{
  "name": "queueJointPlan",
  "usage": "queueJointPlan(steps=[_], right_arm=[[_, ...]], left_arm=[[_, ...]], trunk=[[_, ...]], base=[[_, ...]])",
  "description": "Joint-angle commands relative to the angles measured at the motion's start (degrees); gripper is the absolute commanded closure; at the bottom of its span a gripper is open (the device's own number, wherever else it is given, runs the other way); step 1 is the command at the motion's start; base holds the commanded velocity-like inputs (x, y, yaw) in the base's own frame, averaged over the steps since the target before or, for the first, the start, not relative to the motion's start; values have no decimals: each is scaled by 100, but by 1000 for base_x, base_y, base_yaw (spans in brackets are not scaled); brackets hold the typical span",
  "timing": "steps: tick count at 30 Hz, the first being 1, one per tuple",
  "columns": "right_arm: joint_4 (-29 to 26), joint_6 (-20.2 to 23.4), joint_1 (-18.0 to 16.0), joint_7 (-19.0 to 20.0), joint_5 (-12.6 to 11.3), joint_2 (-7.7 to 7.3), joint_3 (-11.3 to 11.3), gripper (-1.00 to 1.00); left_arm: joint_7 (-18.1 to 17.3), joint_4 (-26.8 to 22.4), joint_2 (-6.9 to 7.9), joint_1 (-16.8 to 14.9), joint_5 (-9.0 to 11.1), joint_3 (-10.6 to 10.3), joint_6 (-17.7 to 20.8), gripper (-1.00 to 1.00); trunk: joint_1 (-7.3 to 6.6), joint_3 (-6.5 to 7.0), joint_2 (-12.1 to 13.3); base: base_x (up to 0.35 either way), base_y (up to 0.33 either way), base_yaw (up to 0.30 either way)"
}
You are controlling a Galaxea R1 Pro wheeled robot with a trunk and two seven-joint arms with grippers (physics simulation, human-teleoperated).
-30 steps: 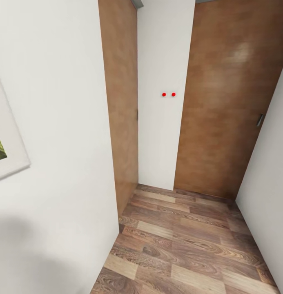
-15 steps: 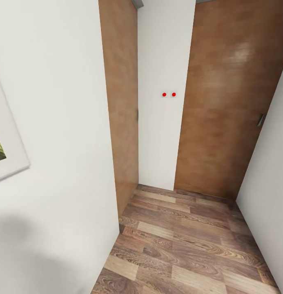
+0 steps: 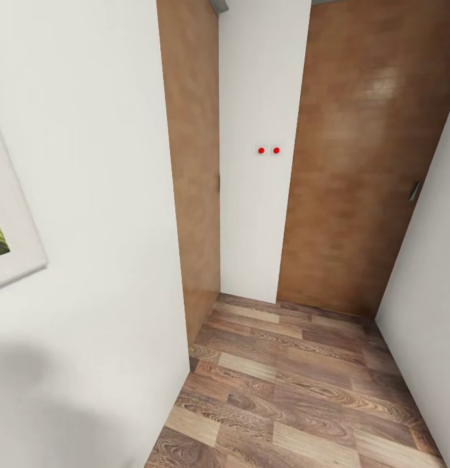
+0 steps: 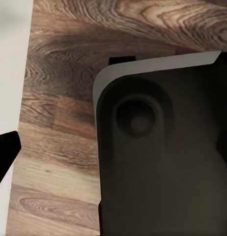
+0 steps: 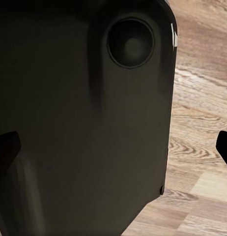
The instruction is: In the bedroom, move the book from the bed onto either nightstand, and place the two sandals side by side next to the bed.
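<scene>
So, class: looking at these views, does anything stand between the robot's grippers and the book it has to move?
The book itself is not in sight, so no path to it can be judged. Ahead, the head view shows a narrow hallway ending in a white wall flanked by two closed wooden doors, with wood-plank floor below.

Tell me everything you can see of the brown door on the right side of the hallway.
The brown door is a tall, plain wood-grain panel with a glossy sheen, standing shut and upright at the corridor's far end. A small grey handle sits at its right edge. Its foot meets the wood-plank floor; its left edge adjoins a white wall strip bearing two red dots.
</scene>
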Motion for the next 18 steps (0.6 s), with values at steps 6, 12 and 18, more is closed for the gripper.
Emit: queueJointPlan(steps=[6, 12, 18], right_arm=[[3, -4, -2, 3, -2, 0, -6, -100], [1, -4, -2, 3, -2, 0, -6, -100], [-18, -4, -2, 3, -2, 4, -6, -100]], left_arm=[[137, 5, -9, -4, -3, -217, -20, -100], [207, 4, -5, -5, 1, -362, -25, -100], [228, -15, 10, -6, 13, -406, -39, -100]], trunk=[[0, -4, -3], [0, -4, -3], [0, -4, -3]], base=[[0, 0, 0], [0, 0, -5], [0, 0, -113]])
